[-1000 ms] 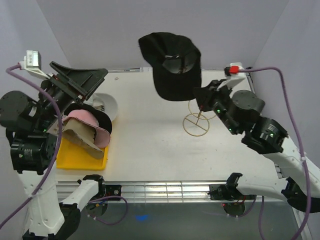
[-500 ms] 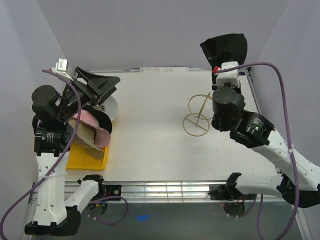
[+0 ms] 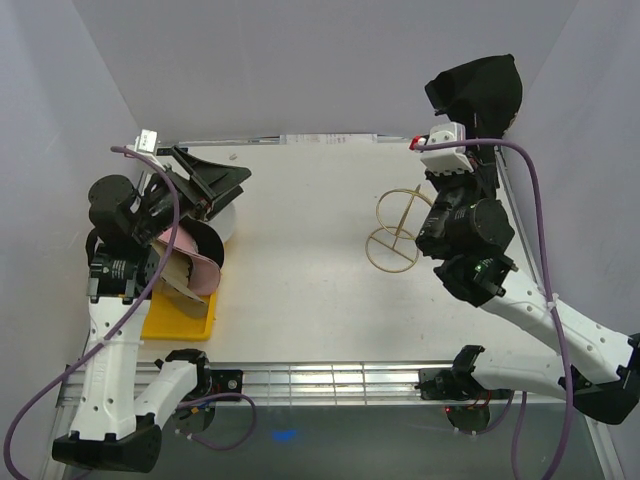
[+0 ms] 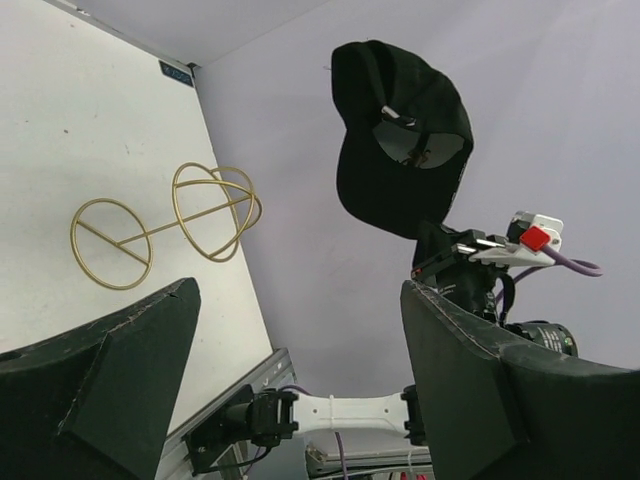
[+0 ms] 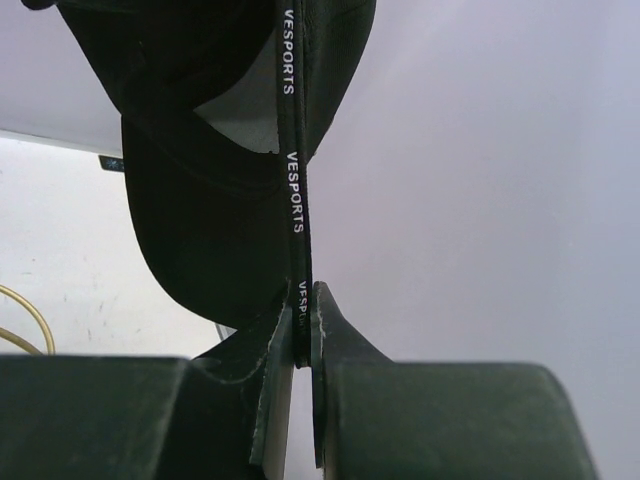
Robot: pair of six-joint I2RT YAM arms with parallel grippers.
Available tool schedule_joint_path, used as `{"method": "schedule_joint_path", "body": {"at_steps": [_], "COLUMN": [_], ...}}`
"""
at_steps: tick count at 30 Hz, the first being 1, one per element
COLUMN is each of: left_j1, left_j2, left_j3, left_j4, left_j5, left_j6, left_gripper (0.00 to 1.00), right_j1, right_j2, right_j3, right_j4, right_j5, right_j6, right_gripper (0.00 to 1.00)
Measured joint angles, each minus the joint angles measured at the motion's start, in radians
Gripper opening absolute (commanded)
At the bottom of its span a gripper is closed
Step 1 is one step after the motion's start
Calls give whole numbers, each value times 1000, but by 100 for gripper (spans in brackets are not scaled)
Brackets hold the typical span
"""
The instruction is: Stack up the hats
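Edge of black cap (image 5: pixel 215 190) pinched in right gripper (image 5: pixel 302 300), aloft | left gripper (image 4: pixel 298 290) agape, empty | wire stand (image 3: pixel 395 235) beside right arm

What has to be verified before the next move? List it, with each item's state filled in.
1. Right gripper hold on the black cap: ok, jaws shut on its edge.
2. Cap clear of the table: ok, it hangs high by the far right corner.
3. Left gripper free: ok, jaws wide open, nothing in them.
4. Pile ready: ok, tan hat lies over the pink hat on the yellow tray.
5. Space above the pile: not ok, the left gripper hangs over that side.
6. Route past the gold wire stand: cannot tell; it sits between cap and pile.
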Motion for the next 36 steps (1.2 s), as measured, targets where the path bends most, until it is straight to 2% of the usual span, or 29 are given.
{"method": "schedule_joint_path", "body": {"at_steps": [6,20,30,36], "left_j1": [0,0,0,0], "left_j2": [20,19,18,18], "left_j3": [-33,-70,-81,-94], "left_j4": [21,47,47,46], "left_j5": [8,20,26,29], "left_j6": [12,24,31,39], "left_gripper": [92,92,92,91], "right_j1": [0,1,27,47], "right_j2": [45,179,271,303], "right_j3": [-6,-136,-166,-199], "right_j4": [53,114,125,76], "right_j5": [10,11,10,5], "right_j6": [-92,-258,-286,-275], "right_gripper": [8,8,8,8]}}
